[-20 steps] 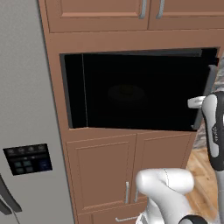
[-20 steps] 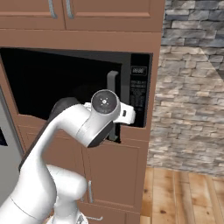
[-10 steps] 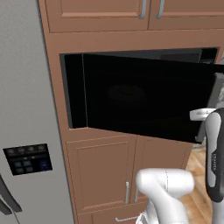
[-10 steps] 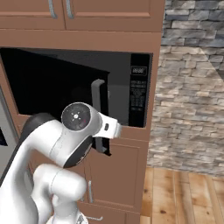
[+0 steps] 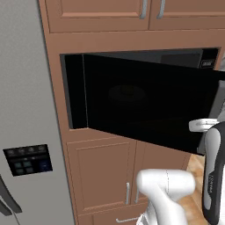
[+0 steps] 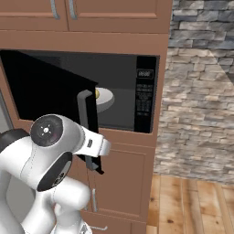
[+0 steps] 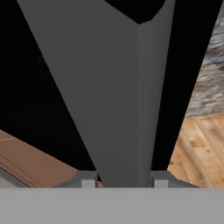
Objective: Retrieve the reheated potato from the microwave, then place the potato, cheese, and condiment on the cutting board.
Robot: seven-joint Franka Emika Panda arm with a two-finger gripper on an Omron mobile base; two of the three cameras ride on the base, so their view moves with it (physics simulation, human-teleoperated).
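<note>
The black microwave stands in the wood cabinetry with its dark glass door swung partly open. Inside it, a small yellowish potato rests on a pale round plate, half hidden by the door's edge. My gripper is shut on the lower part of the door's grey bar handle. In the hand view the handle runs up between the two fingertips of the gripper. The cheese, the condiment and the cutting board are out of view.
A grey fridge with a dark control panel stands left of the microwave. Wooden cabinet doors lie below and above it. A stone wall and wood floor are to the right.
The microwave door has swung further open with my gripper on its handle, and the arm has pulled back toward the base. The potato inside now shows past the door's edge.
</note>
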